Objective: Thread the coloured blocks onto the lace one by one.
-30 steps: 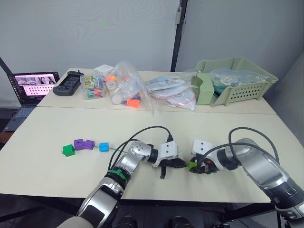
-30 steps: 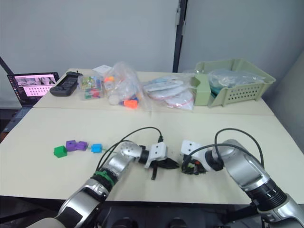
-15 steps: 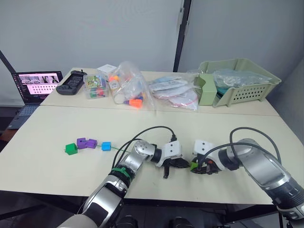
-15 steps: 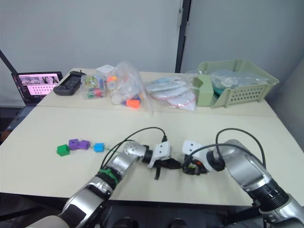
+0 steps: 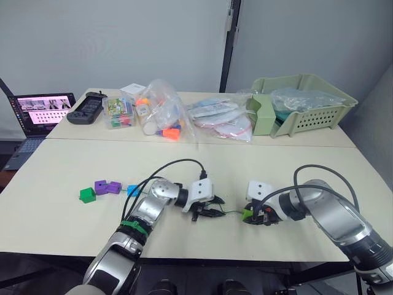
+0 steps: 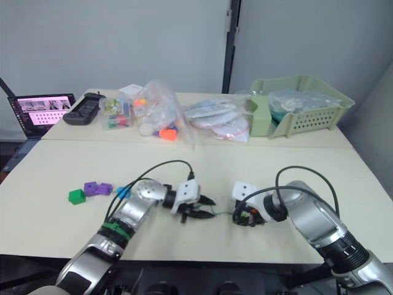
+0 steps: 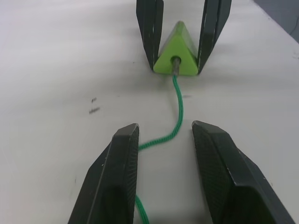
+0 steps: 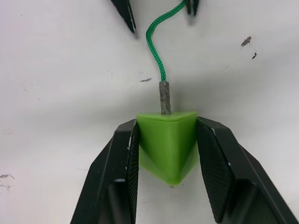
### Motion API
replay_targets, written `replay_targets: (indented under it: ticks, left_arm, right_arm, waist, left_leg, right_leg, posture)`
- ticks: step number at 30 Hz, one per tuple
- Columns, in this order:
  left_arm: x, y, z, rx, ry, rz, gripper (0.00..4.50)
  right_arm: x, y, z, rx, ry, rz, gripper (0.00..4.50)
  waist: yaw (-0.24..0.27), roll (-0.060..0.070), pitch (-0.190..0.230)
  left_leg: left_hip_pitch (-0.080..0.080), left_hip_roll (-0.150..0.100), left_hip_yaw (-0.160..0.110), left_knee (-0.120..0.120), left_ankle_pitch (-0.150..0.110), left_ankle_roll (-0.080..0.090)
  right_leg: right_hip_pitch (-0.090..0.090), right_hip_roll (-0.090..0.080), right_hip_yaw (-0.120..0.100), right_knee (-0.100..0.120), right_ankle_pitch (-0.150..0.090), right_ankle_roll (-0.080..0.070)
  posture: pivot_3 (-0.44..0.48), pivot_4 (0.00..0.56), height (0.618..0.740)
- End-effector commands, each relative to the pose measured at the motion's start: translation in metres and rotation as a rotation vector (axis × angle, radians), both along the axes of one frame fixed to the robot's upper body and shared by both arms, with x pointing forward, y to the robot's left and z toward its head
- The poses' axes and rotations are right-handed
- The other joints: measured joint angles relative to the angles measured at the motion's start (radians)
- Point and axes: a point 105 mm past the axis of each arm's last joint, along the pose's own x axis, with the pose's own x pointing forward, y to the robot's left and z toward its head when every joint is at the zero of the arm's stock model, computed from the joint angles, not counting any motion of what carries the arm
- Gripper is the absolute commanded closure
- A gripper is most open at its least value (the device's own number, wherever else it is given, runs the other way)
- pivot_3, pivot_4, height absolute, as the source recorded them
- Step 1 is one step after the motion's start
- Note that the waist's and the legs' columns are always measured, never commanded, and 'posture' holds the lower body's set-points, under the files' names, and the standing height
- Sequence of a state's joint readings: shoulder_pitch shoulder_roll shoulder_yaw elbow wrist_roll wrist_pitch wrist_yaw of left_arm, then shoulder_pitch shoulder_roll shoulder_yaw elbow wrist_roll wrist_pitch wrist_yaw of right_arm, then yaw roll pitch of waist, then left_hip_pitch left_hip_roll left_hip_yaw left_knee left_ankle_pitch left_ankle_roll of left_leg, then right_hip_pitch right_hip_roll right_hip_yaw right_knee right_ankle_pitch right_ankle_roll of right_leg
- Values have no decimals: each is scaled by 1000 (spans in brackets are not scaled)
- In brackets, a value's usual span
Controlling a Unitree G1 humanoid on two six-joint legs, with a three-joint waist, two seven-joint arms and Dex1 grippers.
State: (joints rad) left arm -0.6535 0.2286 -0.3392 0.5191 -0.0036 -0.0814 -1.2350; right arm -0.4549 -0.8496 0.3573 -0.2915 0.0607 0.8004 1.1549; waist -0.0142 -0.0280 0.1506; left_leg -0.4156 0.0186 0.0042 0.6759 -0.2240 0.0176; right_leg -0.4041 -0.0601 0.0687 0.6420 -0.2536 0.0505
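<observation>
Your right gripper is pinching the lime green block near the front edge of the desk, and the lace's stiff tip is poked into the block's hole. Your left gripper sits just beside it with fingers spread, lace running loose between them. The dark green block, two purple blocks and the blue block sit toward the desk's left edge.
</observation>
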Motion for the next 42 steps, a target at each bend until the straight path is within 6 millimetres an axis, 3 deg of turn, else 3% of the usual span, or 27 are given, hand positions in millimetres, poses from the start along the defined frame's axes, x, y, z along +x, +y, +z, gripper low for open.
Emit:
replay_targets:
  ticks: [1, 13, 19, 20, 34, 38, 42]
  left_arm:
    - [-2, -9, 10, -30, -38, -26, 2576]
    - [-4, -22, 6, -23, -46, -52, 2576]
    - [-5, -21, 8, -35, -26, -68, 4363]
    - [-6, -22, 9, -43, -23, -68, 4500]
    - [-11, -61, 7, -63, -26, -88, 4500]
    - [-8, -61, 9, -71, -26, -70, 4500]
    - [-7, -51, 14, -93, 25, -59, 3283]
  right_arm:
    - [-10, 12, -7, 21, 47, 51, 3200]
    - [-11, 11, -6, 19, 45, 46, 3200]
    - [-11, 10, -6, 16, 44, 40, 3200]
    - [-11, 10, -6, 16, 45, 40, 3200]
    - [-12, 9, -6, 12, 48, 38, 3200]
    - [-12, 8, -6, 12, 47, 37, 3200]
    - [-12, 8, -6, 13, 47, 36, 3200]
  waist:
    - [0, 0, 0]
    - [0, 0, 0]
    - [0, 0, 0]
    - [0, 0, 0]
    - [2, 0, 0]
    - [3, 0, 0]
    - [2, 0, 0]
  left_leg:
    - [0, 0, 0, 0, 0, 0]
    - [0, 0, 1, 0, 0, 0]
    - [0, 0, 1, 0, 0, 0]
    - [0, 0, 1, 0, 0, 0]
    - [0, -1, 1, 0, 0, 0]
    - [0, -1, 1, 1, 0, 0]
    - [0, -1, 0, 1, 0, 0]
  right_leg:
    - [0, 0, 0, 0, 0, 0]
    - [0, 0, 0, 0, 0, 0]
    - [0, 0, 0, 0, 0, 0]
    - [0, 0, 0, 0, 0, 0]
    - [0, 0, 0, 0, 0, 0]
    - [1, 0, 0, 0, 0, 0]
    - [0, 0, 0, 0, 0, 0]
  posture:
    - [0, 150, 734]
    - [0, 150, 734]
    - [0, 150, 734]
    - [0, 150, 734]
    - [0, 150, 734]
    - [0, 150, 734]
    - [0, 150, 734]
